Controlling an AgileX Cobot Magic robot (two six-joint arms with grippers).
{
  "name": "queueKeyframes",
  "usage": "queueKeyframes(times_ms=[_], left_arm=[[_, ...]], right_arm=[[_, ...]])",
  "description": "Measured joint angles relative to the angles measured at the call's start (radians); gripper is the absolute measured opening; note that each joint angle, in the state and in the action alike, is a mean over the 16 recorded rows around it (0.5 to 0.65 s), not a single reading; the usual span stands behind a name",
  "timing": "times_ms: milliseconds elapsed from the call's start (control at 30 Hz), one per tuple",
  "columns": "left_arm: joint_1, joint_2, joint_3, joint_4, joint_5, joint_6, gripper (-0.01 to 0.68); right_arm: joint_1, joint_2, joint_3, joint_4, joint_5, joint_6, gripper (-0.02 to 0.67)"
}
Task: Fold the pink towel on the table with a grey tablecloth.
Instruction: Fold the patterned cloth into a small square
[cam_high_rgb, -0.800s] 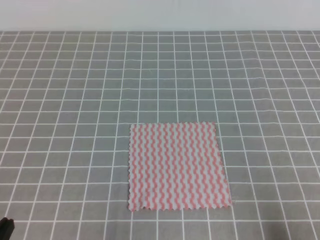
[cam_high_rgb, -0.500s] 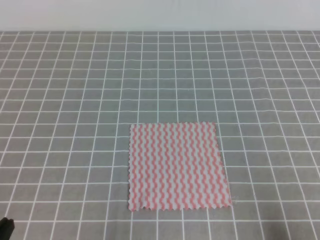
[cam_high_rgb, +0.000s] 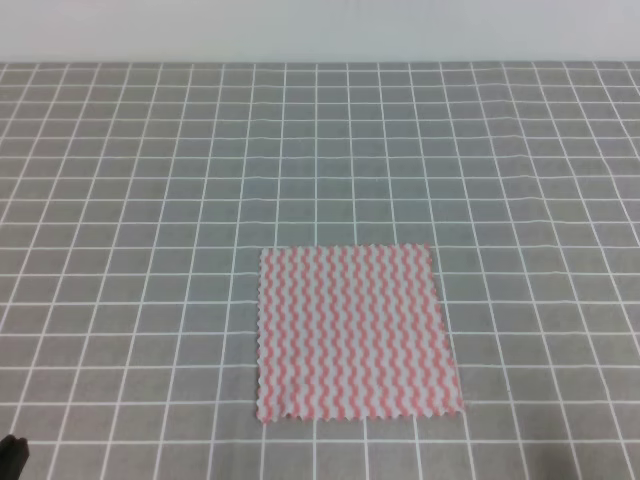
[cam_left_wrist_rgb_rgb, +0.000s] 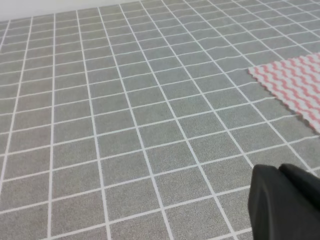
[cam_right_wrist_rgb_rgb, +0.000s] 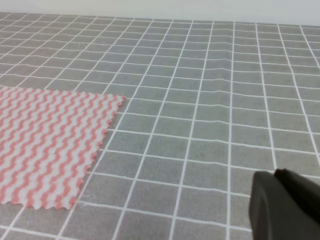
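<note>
Pink towel (cam_high_rgb: 355, 333) flat on grey tablecloth (cam_high_rgb: 150, 200), hands (seemingly shut) in wrist views and just at the high view's bottom left corner.

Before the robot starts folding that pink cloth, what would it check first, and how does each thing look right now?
1. The pink towel lies flat and unfolded: ok.
2. All four towel corners are visible in the high view and free to grab: ok.
3. Nothing rests on the towel: ok.
4. The grey tablecloth around it is fairly smooth; a few slight ripples show to the right of the towel in the right wrist view: ok.
5. The left gripper and right gripper are off the towel: ok.
6. Whether either gripper is open and ready to pinch: cannot tell, only dark edges show.
</note>
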Motion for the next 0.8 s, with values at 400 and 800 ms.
queueKeyframes(times_ms=[400,800], left_arm=[[0.0,0.006,-0.009,-0.124,-0.082,0.0,-0.001],[0.0,0.002,-0.005,-0.522,-0.238,-0.002,-0.001]], right_arm=[[-0.001,0.009,-0.008,0.19,-0.137,0.0,-0.016],[0.0,0.007,-0.006,0.533,-0.294,-0.002,-0.016]])
